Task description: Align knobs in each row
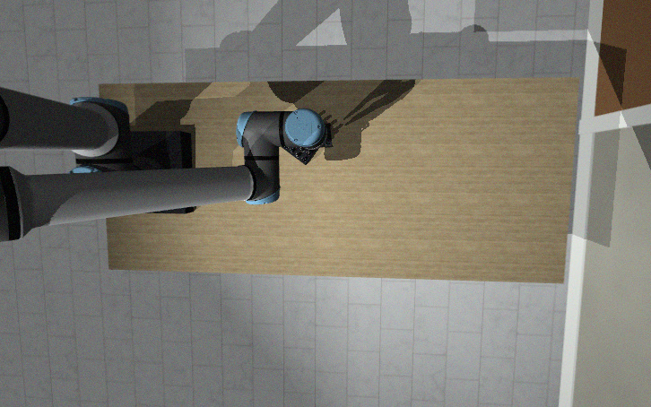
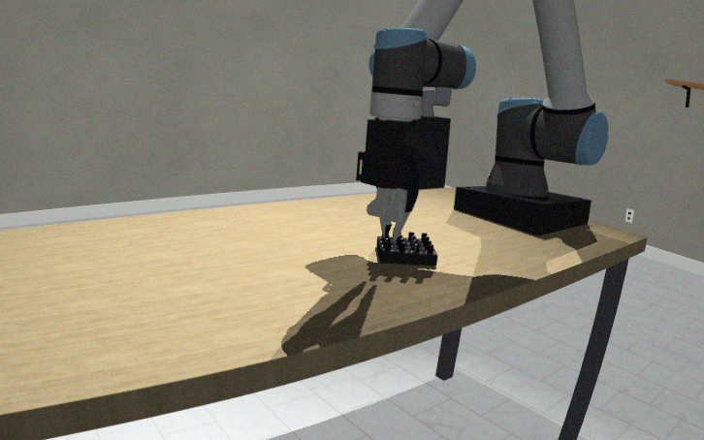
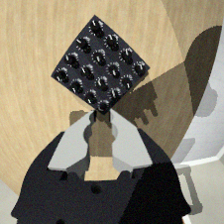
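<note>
Lining up on the near corner: pincer at one end of the diamond, knobs fanning out beyond it
So the knob box (image 1: 307, 160) (image 2: 406, 258) (image 3: 91, 58) sits just past the fingertips of the gripper (image 2: 391, 237) (image 3: 102, 110) in the wrist view, corner-on, with its diagonal running pretty much straight away from the pincer. It looks square, so no long axis to worry about. Nearest is the corner knob (image 3: 103, 105), right at the tips. The pincer's narrow, but nobody can really tell if it's pinching that knob or just hovering beside it. Any turn probably depends on the tips being centred over that corner, otherwise they'd likely slip off.
</note>
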Tool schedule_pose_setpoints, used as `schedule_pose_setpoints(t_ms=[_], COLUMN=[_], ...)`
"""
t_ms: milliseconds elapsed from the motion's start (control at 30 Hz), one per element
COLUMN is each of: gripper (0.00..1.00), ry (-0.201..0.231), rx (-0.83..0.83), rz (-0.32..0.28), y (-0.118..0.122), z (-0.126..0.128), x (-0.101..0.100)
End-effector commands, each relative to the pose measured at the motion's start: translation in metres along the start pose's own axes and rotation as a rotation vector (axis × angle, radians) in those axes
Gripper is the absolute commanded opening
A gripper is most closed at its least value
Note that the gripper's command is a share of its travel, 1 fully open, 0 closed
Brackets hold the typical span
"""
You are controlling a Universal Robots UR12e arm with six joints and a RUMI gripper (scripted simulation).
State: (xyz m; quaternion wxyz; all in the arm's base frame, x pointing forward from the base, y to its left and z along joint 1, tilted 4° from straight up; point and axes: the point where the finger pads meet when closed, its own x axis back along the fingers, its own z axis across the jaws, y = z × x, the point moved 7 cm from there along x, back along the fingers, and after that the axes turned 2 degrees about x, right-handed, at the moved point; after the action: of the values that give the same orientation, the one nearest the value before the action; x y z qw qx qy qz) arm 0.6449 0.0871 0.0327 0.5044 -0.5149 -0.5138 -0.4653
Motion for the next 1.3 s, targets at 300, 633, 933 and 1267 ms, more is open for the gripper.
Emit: schedule_pose_setpoints(t_ms=[300,633,933,1267], gripper=[0.11,0.11,0.11,0.11], ry=[0.0,0.0,0.0,0.0], rx=[0.0,0.0,0.0,0.0], rz=[-0.001,-0.001,-0.001,-0.001], y=[0.0005,0.0005,0.0006,0.0006], z=[-0.0001,-0.0001,-0.0001,-0.0001], x=[0.0007,0.0007,0.0002,-0.0064])
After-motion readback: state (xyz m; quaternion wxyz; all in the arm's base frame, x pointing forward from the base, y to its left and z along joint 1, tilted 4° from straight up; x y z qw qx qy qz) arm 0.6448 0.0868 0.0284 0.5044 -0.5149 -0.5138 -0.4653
